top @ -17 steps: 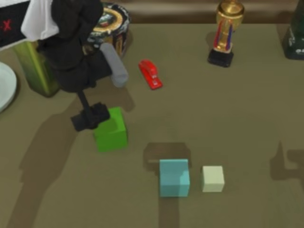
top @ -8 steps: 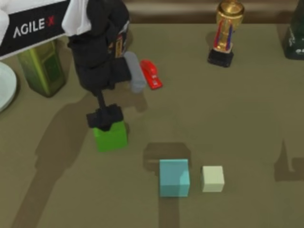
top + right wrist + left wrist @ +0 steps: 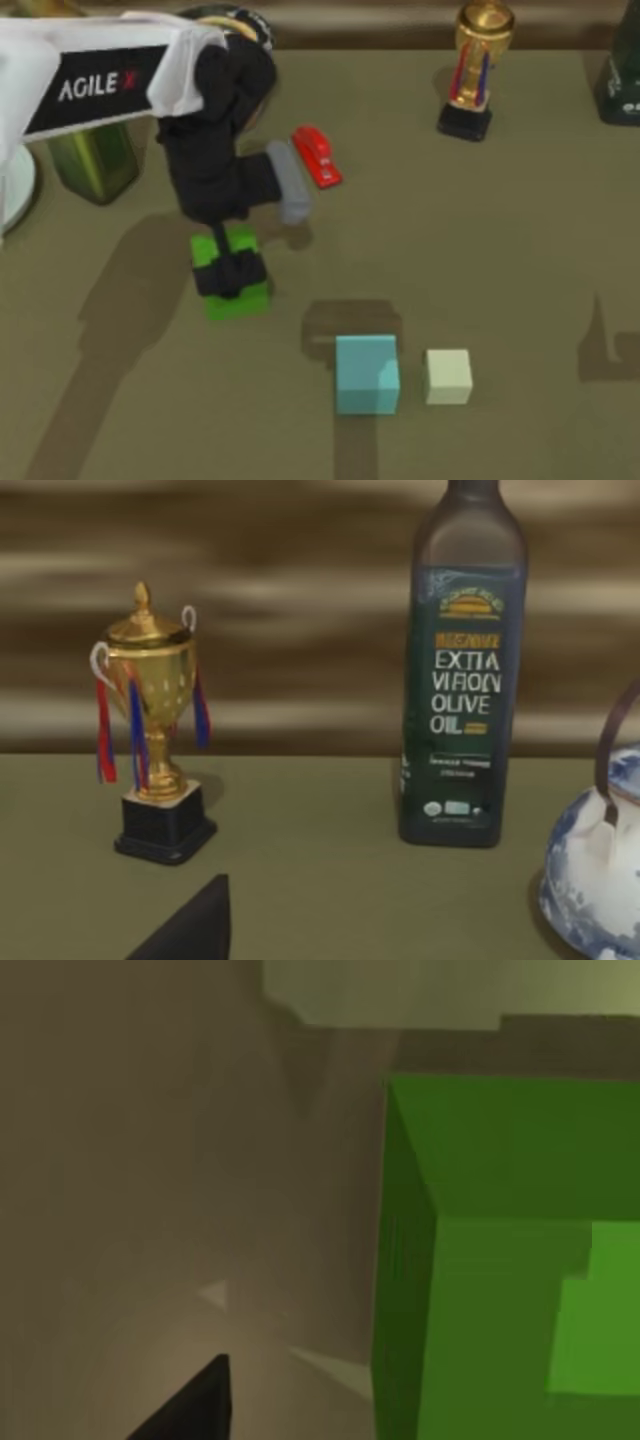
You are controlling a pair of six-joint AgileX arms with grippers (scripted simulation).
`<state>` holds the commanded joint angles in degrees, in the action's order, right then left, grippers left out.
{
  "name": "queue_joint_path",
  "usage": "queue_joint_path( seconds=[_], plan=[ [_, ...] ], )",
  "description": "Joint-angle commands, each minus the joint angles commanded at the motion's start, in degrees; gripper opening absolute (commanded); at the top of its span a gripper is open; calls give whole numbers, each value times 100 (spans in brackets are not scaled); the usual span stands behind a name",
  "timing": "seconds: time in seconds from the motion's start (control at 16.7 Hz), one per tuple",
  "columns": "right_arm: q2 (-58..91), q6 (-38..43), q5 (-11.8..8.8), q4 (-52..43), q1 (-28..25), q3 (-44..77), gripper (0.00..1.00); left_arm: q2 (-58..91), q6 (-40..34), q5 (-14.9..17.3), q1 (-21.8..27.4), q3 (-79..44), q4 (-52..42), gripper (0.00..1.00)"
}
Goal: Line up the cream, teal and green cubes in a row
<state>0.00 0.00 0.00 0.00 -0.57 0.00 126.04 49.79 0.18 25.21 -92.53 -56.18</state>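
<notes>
The green cube (image 3: 243, 299), the largest, sits left of centre, mostly covered by my left gripper (image 3: 231, 271), which stands directly over it. In the left wrist view the green cube (image 3: 500, 1260) fills one side, and one dark fingertip (image 3: 203, 1403) is apart from its side face; the gripper is open with nothing held. The teal cube (image 3: 366, 374) and the smaller cream cube (image 3: 448, 376) rest side by side near the front, a small gap between them. My right arm is out of the top view; one of its fingertips (image 3: 195, 930) hangs over bare table, open.
A red stapler toy (image 3: 317, 156) lies behind the green cube. At the back stand a round tin (image 3: 240, 25), a green can (image 3: 95, 160), a trophy (image 3: 472, 70) and a dark bottle (image 3: 620, 75). A plate (image 3: 10, 190) is at the left edge. An olive oil bottle (image 3: 462, 680) and a teapot (image 3: 600, 870) stand near the right arm.
My left arm has swung right and forward, bringing its gripper from the green cube's back left corner to directly over the cube. The cubes have not moved.
</notes>
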Motion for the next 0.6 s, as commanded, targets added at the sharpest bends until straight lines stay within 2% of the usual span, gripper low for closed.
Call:
queue_joint_path(
  seconds=[0.18, 0.48, 0.6],
  plan=[
    [0, 0, 0, 0, 0, 0, 100, 252, 3, 2, 2, 387, 644, 100],
    [0, 0, 0, 0, 0, 0, 100, 326, 7, 3, 4, 481, 776, 100],
    [0, 0, 0, 0, 0, 0, 100, 326, 7, 3, 4, 481, 776, 85]
  ],
)
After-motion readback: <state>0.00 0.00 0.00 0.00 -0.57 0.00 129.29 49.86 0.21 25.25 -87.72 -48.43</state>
